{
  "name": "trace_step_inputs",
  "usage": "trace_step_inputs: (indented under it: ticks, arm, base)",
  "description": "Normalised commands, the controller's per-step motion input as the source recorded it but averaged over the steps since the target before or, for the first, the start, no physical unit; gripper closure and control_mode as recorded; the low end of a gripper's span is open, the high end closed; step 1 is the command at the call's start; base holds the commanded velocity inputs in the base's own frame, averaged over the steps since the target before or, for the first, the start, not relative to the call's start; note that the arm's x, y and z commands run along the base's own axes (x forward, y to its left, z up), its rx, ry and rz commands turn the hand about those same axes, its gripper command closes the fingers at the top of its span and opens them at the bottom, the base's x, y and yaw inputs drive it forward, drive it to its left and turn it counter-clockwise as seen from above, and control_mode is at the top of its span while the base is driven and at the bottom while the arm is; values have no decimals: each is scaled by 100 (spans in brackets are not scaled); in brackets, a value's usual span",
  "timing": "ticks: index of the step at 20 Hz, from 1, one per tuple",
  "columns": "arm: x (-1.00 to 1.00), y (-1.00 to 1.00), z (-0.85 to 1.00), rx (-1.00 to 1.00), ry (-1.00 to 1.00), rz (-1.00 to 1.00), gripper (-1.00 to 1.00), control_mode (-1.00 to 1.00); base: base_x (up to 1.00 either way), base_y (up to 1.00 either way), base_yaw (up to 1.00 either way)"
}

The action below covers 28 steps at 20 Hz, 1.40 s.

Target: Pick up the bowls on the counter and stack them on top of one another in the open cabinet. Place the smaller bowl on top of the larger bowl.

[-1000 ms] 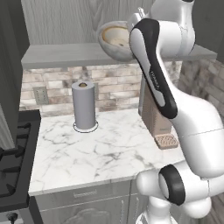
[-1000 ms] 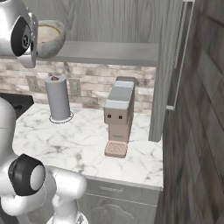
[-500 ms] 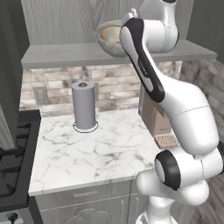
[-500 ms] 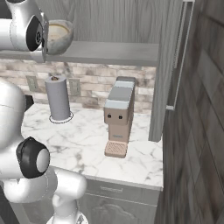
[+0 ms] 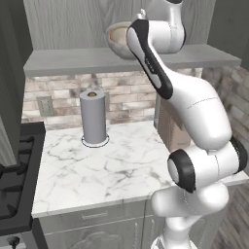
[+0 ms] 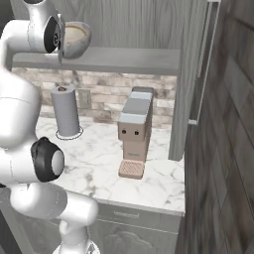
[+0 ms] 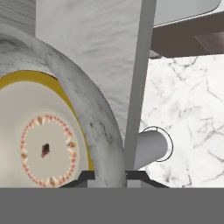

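Observation:
The larger bowl (image 5: 118,43), grey-white marbled, is at the front edge of the open cabinet's shelf (image 5: 73,61), above the paper towel roll. It also appears in the right base view as the larger bowl (image 6: 79,43). Inside it lies the smaller bowl (image 7: 46,144), tan-rimmed with a cream inside and a ring pattern. My gripper (image 7: 110,175) straddles the larger bowl's wall (image 7: 94,127), one fingertip inside and one outside, pressed against it. The arm reaches up from the lower right and hides the bowl's right side in the left base view.
A grey paper towel roll (image 5: 93,118) stands on the marble counter (image 5: 112,160) by the brick wall. A tan coffee machine (image 6: 135,130) sits to the right. The black stove (image 5: 14,180) borders the counter's left. The open cabinet door (image 6: 191,79) hangs at the right.
The arm's upper links have swung up and round above the shelf. The larger bowl with the smaller one inside has moved farther back over the shelf.

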Motion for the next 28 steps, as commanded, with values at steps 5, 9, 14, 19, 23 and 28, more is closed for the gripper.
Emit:
trace_step_inputs:
  ticks: [5, 9, 14, 19, 23, 28]
  arm:
    - [47, 0, 0, 0, 0, -2, 100, -100]
    - [20, 0, 0, 0, 0, 0, 100, -100]
    - [16, 0, 0, 0, 1, 0, 100, -100]
    - [15, 0, 0, 0, 2, 0, -100, -100]
    - [21, 0, 0, 0, 2, 0, -100, -100]
    - [7, 0, 0, 0, 0, 0, -100, -100]
  base:
    - [0, 0, 0]
    - [0, 0, 0]
    - [0, 0, 0]
    - [0, 0, 0]
    - [0, 0, 0]
    - [0, 0, 0]
